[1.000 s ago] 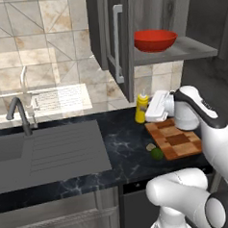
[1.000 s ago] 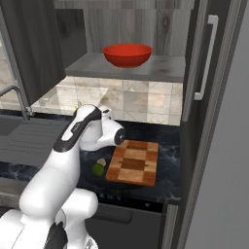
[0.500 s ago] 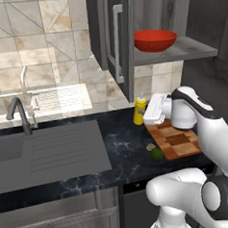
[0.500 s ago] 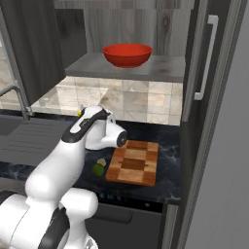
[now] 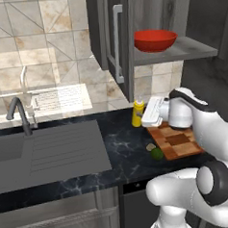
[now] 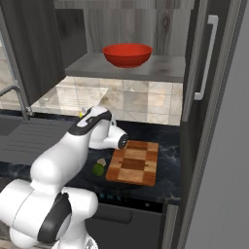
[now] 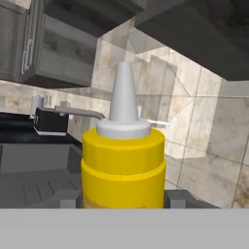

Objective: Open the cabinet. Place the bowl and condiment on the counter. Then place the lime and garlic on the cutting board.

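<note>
The yellow condiment (image 5: 137, 113) stands upright at the black counter (image 5: 126, 156), just left of the cutting board (image 5: 178, 141). My gripper (image 5: 144, 115) is shut on the condiment. In the hand view the condiment (image 7: 123, 160) sits between the two dark fingertips (image 7: 68, 199). I cannot tell whether its base touches the counter. The red bowl (image 5: 155, 39) rests on the shelf of the open cabinet (image 5: 193, 48). The lime (image 5: 157, 154) and the garlic (image 5: 150, 146) lie on the counter by the board's left corner. From the right, the bowl (image 6: 127, 54), cutting board (image 6: 133, 163), lime (image 6: 98, 169) and garlic (image 6: 101, 161) all show.
A grey sink with drainboard (image 5: 51, 149) and a dark faucet (image 5: 19, 113) take up the counter's left side. The open cabinet door (image 5: 111, 34) with its bar handle juts out above the bottle. A tall dark door (image 6: 214, 97) stands on the right.
My hand has carried the condiment a little to the left and down towards the counter. The bowl, lime, garlic and board have not moved.
</note>
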